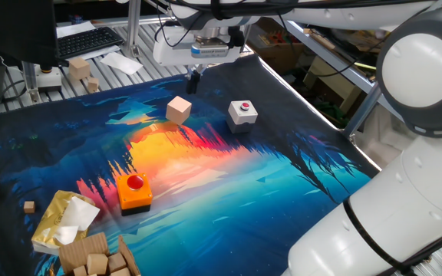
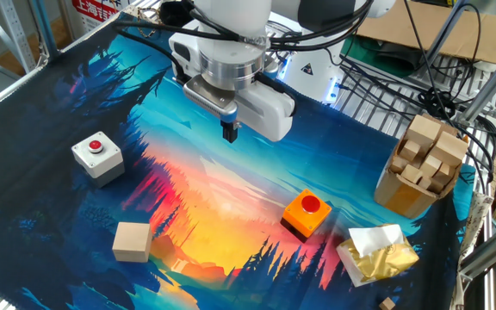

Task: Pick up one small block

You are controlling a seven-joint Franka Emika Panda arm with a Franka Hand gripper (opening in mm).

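The claw (image 2: 230, 133) hangs pressed together and empty high above the middle of the desk. The small block (image 1: 179, 109) sits apart nearby; descending without spreading would likely knock it aside.

The arm reaches over; its gripper (image 2: 230, 132) points down, jaws closed, empty.
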